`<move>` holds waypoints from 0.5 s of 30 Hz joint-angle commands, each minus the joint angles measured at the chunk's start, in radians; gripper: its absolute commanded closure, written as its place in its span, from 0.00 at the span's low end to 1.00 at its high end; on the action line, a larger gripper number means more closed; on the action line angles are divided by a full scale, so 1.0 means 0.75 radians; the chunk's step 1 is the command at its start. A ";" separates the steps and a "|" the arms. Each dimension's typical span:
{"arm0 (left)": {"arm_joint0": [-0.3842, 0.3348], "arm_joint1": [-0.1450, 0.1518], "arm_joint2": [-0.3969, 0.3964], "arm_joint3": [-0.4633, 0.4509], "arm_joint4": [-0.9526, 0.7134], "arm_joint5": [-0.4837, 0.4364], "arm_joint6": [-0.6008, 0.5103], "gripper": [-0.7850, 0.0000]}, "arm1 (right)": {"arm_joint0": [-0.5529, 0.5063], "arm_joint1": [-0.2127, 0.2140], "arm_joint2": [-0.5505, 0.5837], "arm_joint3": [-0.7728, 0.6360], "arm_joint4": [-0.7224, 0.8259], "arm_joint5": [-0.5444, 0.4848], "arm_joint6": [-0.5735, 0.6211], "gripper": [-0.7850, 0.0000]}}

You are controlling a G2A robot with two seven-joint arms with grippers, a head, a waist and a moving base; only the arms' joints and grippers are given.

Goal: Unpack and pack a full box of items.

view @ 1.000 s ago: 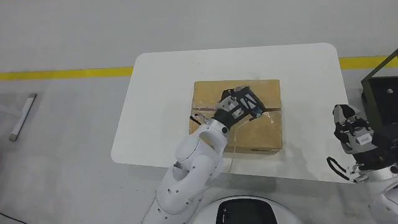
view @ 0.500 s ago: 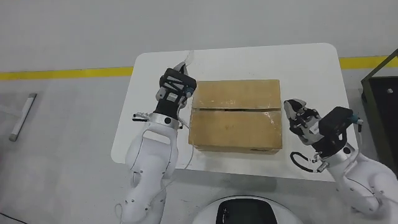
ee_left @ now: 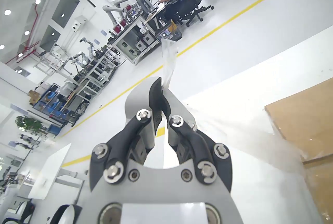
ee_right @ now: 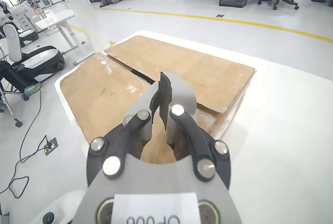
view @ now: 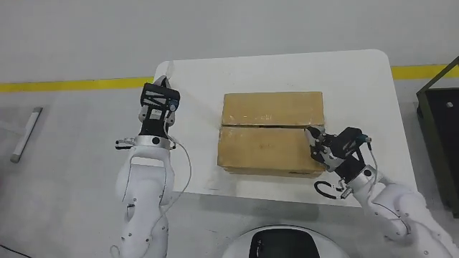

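Observation:
A brown cardboard box (view: 271, 130) sits mid-table with its top flaps down and a narrow gap along the seam. My left gripper (view: 161, 86) is by the table's far left corner, away from the box. It is shut (ee_left: 161, 87) on a strip of clear tape (ee_left: 168, 61), which runs back in a band to the box (ee_left: 307, 118). My right gripper (view: 312, 140) is at the box's right end, near the front corner. It is shut (ee_right: 164, 84) just above the flap (ee_right: 182, 63), with nothing visible between its fingers.
The white table (view: 344, 72) has bare surface behind and to the right of the box. A dark green cart (view: 439, 118) stands off the table's right edge. A metal bar (view: 25, 135) lies on the floor at left.
My left gripper went from over the box's seam leftward off the box, taking the tape with it. The right arm came in from the table's right edge to the box's right end.

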 commanded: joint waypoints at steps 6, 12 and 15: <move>0.000 0.008 -0.048 0.060 -0.013 0.027 0.021 0.73 | 0.004 0.003 -0.013 0.003 -0.001 0.003 0.008 1.00; 0.012 0.014 -0.075 0.067 0.057 0.062 -0.053 0.00 | 0.009 0.006 -0.015 0.013 0.005 0.007 0.011 1.00; 0.024 0.015 -0.078 0.052 0.064 0.078 -0.085 0.00 | 0.009 0.007 -0.012 0.017 0.013 0.015 0.011 1.00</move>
